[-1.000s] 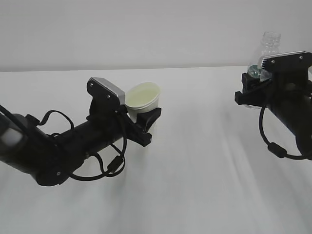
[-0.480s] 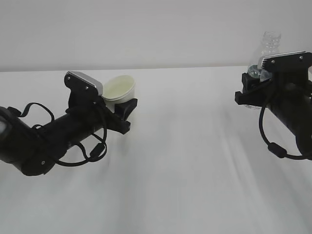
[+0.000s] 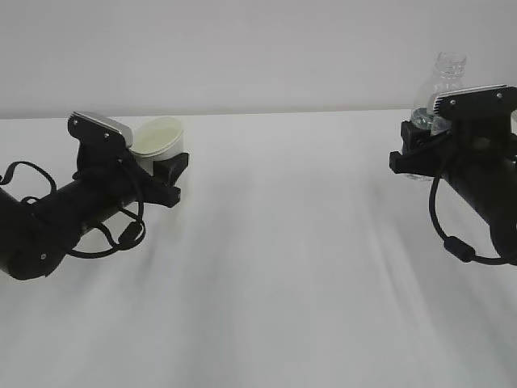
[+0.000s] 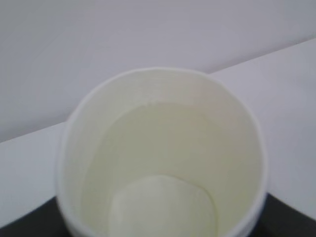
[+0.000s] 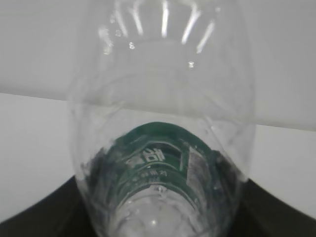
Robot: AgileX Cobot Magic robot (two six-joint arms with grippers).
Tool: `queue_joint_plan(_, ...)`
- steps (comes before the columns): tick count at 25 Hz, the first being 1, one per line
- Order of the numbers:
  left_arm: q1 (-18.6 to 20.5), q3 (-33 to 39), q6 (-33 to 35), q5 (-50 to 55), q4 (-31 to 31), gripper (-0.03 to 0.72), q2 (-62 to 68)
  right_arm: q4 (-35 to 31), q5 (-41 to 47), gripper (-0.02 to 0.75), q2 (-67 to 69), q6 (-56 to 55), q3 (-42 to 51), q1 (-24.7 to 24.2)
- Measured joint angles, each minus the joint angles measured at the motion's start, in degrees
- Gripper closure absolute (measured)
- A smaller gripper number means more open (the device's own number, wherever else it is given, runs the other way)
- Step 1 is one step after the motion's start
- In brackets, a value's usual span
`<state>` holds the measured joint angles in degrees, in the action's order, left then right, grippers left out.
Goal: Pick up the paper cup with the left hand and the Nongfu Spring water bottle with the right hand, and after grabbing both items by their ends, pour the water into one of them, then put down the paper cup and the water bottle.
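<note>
Paper cup: the paper cup (image 3: 157, 139) sat in the left gripper (image 3: 166, 171) at the left side of the white table (image 3: 275, 267), its mouth tipped toward the left.
Cup contents: the water (image 4: 163, 163) lay pale yellowish inside the cup, well below the rim.
Cup and table: whether the cup's base touched the tabletop could not be told; the left arm was moving the cup toward the left.
Left arm: it lay low and nearly level, reaching in from the left edge, jaws clamped on the cup's lower part.
Water bottle: the Nongfu Spring water bottle (image 3: 441, 81) stood upright at far right, long axis vertical, capless neck up.
Right gripper: the right gripper (image 3: 414, 153) gripped the bottle around its lower body near the green label.
Separation: cup and bottle were well apart, each nearer its own arm.
</note>
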<state>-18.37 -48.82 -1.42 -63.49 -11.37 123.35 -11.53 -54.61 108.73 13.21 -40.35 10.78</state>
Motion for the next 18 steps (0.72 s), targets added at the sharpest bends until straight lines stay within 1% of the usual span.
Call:
queue_joint_plan(9,4.98,0.00,0.00,1.76,-0.12,0.249,0.00,0.00,0.00,0.293,0.00,0.00,0.00,0.00)
queue_joint_plan(13,6.55,0.00,0.00,1.79,-0.12,0.249,0.00,0.00,0.00,0.293,0.00,0.00,0.00,0.00)
queue_joint_plan(18,7.55,0.00,0.00,1.88,-0.23,0.249,0.00,0.00,0.00,0.293,0.00,0.00,0.00,0.00)
